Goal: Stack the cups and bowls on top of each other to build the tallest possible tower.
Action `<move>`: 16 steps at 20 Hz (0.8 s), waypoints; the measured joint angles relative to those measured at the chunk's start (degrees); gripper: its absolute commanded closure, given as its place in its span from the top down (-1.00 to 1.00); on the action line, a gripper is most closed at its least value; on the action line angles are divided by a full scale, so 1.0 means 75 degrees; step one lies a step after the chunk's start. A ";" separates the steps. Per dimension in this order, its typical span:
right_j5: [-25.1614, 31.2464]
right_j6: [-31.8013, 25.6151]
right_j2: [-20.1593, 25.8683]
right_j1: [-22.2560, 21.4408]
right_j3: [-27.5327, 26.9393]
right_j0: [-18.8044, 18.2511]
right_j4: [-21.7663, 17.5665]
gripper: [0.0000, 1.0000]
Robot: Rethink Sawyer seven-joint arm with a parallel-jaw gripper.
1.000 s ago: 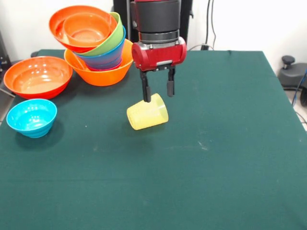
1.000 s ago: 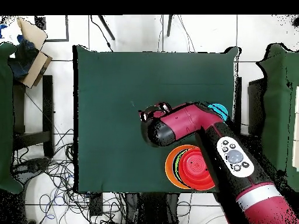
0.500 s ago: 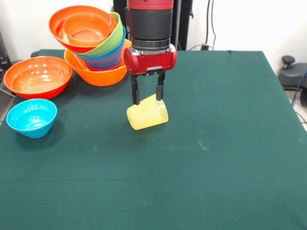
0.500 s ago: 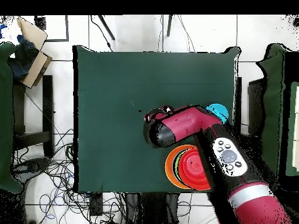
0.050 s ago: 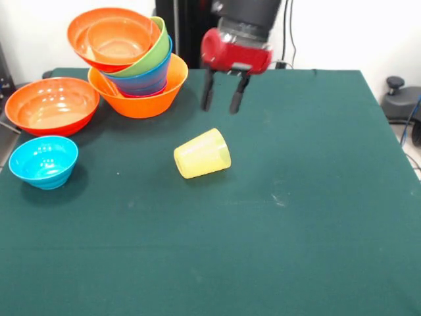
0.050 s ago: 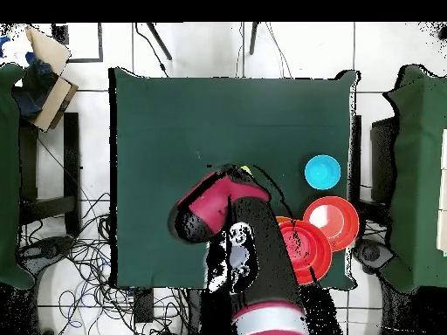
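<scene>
Tumbler (image 5: 202, 153) toppled — fingers (image 5: 208, 98) apart above

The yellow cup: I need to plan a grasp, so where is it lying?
In the front view the yellow cup lies on its side mid-table, below the open gripper and right of the cyan bowl.

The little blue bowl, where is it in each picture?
Front view: the small cyan bowl sits at the left edge of the table, nearer the camera than the lone red-orange bowl.
Overhead view: the small cyan bowl lies towards the right side of the table, just above the lone red-orange bowl.
Shared landmark: that lone red-orange bowl, its neighbour in both views.
</scene>
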 measured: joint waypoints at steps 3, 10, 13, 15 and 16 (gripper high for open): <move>0.0001 0.0566 -0.0460 -0.0170 -0.0036 0.0484 0.0002 1.00; -0.0002 0.0795 -0.0871 -0.0204 -0.0238 0.0265 0.0254 1.00; -0.0077 0.0795 -0.0837 -0.0086 -0.0336 -0.0230 0.0400 1.00; -0.0128 0.0795 -0.0836 0.0001 -0.0397 -0.0456 0.0427 1.00; -0.0147 0.0795 -0.0840 0.0038 -0.0423 -0.0540 0.0425 1.00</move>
